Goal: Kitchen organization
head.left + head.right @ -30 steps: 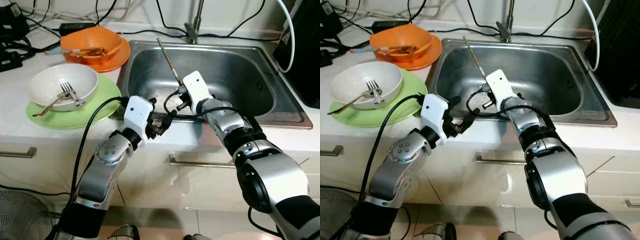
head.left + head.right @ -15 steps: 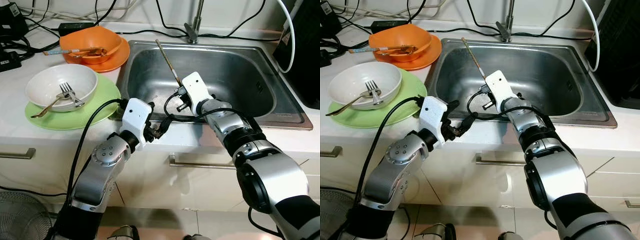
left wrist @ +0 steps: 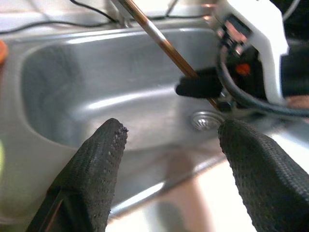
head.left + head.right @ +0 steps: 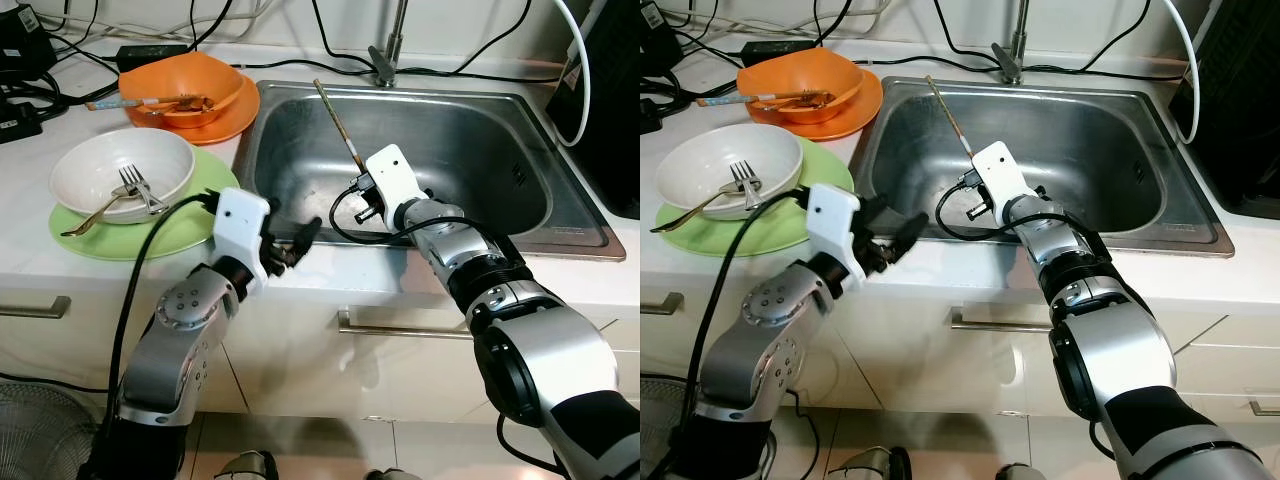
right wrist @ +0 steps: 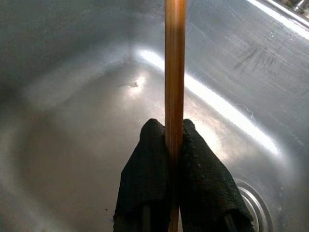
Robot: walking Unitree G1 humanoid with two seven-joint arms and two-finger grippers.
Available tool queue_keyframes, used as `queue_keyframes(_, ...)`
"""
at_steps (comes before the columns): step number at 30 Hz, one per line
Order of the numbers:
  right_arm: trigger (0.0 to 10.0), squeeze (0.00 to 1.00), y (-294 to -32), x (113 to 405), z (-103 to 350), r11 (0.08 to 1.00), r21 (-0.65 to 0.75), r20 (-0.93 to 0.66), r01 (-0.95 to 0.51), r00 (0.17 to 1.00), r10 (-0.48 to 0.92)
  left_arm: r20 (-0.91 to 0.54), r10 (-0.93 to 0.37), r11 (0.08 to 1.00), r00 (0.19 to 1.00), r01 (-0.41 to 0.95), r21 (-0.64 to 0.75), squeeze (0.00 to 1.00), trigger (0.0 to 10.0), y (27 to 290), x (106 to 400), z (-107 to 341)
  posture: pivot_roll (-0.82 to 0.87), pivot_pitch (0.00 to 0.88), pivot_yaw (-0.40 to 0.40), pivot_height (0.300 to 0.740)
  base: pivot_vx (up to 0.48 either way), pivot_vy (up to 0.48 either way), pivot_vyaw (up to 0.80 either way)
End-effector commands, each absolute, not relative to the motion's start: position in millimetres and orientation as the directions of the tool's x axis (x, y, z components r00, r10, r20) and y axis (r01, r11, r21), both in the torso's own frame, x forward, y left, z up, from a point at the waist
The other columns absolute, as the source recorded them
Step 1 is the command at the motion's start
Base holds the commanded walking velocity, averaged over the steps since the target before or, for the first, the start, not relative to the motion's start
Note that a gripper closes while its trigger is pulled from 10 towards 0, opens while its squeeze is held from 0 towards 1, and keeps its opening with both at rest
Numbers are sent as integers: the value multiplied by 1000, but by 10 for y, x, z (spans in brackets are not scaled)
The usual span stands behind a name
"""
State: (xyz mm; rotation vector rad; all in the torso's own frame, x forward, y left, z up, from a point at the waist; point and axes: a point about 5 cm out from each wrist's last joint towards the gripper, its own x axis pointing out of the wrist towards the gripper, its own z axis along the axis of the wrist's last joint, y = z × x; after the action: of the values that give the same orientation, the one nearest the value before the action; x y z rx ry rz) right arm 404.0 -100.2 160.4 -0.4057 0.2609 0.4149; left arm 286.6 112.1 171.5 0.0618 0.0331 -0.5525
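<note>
A thin brown chopstick (image 4: 337,124) slants up over the steel sink (image 4: 470,140), and my right gripper (image 5: 174,140) is shut on its lower part. The same chopstick (image 5: 175,72) rises straight out between the two pads in the right wrist view. My left gripper (image 4: 296,240) is open with nothing in it, at the sink's front left corner, just left of the right gripper. Past my left fingertips (image 3: 113,135), the left wrist view shows the chopstick (image 3: 159,41) and the sink drain (image 3: 206,120).
A white bowl (image 4: 90,170) holding a fork (image 4: 136,186) sits on a green plate (image 4: 185,225) on the counter at left. Behind it an orange bowl (image 4: 215,85) with utensils rests on an orange plate. The faucet (image 4: 390,50), cables and a black appliance (image 4: 612,100) line the back and right.
My left gripper has drawn back to the left, away from the right gripper and toward the green plate. The right gripper still holds the chopstick in the same place.
</note>
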Motion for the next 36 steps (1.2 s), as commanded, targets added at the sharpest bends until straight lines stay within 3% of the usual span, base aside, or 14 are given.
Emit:
queue_keyframes(1, 10000, 0, -1070, 3971, 1393, 838, -311, -403, -448, 861, 311, -62, -554, 829, 830, 557, 56, 0, 10000, 1081, 2818, 1710, 0, 92, -23, 740, 0, 0, 0)
queue_keyframes(12, 10000, 0, -1084, 3971, 1389, 830, -327, -411, -452, 859, 306, -76, -568, 819, 820, 572, 47, 0, 10000, 1022, 2806, 1704, 0, 89, -22, 740, 0, 0, 0)
queue_keyframes(13, 10000, 239, -1088, 3967, 1378, 827, -331, -415, -454, 857, 305, -75, -569, 818, 819, 573, 47, 0, 10000, 1017, 2804, 1704, 1, 89, -23, 740, 0, 0, 0)
queue_keyframes(15, 10000, 239, -1089, 3964, 1371, 826, -333, -418, -456, 856, 304, -75, -569, 818, 819, 573, 47, 0, 10000, 1014, 2803, 1705, 3, 87, -24, 740, 0, 0, 0)
queue_keyframes(16, 10000, 906, -1090, 3961, 1365, 826, -331, -419, -456, 855, 305, -76, -570, 817, 818, 574, 46, 0, 10000, 1011, 2802, 1705, 3, 87, -24, 740, 0, 0, 0)
queue_keyframes(17, 10000, 1000, -1087, 3956, 1352, 823, -334, -424, -460, 853, 305, -77, -572, 816, 816, 576, 45, 0, 10000, 1008, 2798, 1703, 4, 88, -24, 740, 0, 0, 0)
queue_keyframes(29, 10000, 1000, -1070, 3958, 1363, 818, -338, -419, -465, 853, 312, -83, -578, 811, 811, 583, 44, 0, 10000, 984, 2793, 1696, 3, 82, -22, 740, 0, 0, 0)
queue_keyframes(30, 10000, 918, -1065, 3961, 1371, 816, -341, -415, -467, 853, 315, -83, -579, 811, 811, 583, 43, 0, 10000, 981, 2794, 1697, 3, 82, -22, 740, 0, 0, 0)
queue_keyframes(31, 10000, 0, -1062, 3963, 1377, 815, -343, -412, -468, 854, 316, -82, -580, 811, 811, 584, 43, 0, 10000, 979, 2794, 1697, 3, 82, -22, 740, 0, 0, 0)
queue_keyframes(36, 10000, 0, -1083, 3976, 1401, 827, -345, -394, -444, 868, 302, -84, -580, 810, 810, 585, 46, 0, 10000, 973, 2793, 1692, 3, 79, -22, 740, 0, 0, 0)
